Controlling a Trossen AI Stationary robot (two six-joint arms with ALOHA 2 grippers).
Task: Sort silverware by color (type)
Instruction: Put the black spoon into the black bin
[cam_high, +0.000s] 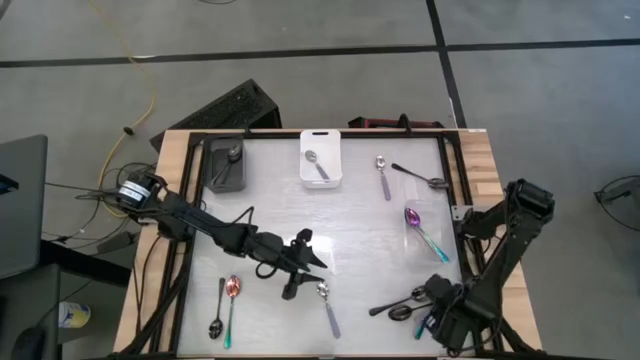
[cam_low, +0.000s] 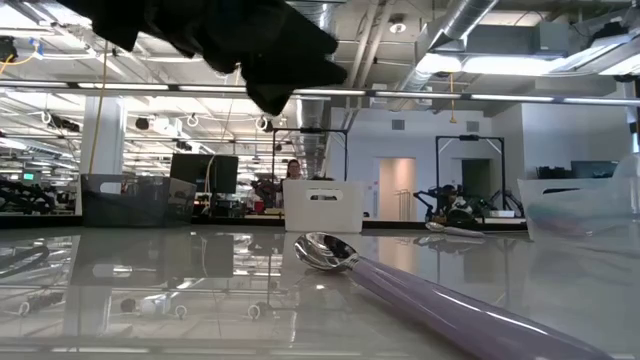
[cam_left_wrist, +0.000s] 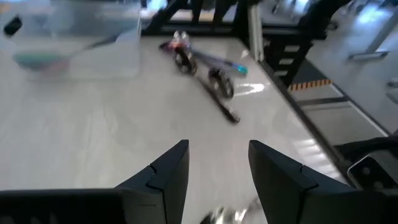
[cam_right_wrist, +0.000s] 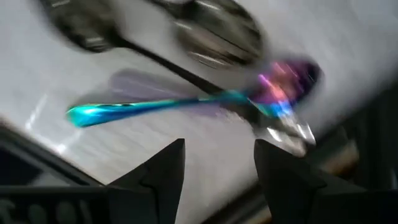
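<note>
Iridescent spoon fills only the right wrist view, beyond open empty jaws; left jaws likewise open, empty.

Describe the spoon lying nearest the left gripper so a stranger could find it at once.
Start at the left gripper, open over the table's near-middle. Just beside it, toward the right arm, lies a silver spoon with a pale lilac handle. Its neighbours on the gripper's other side, a black spoon and a rainbow spoon, differ in colour.
</note>
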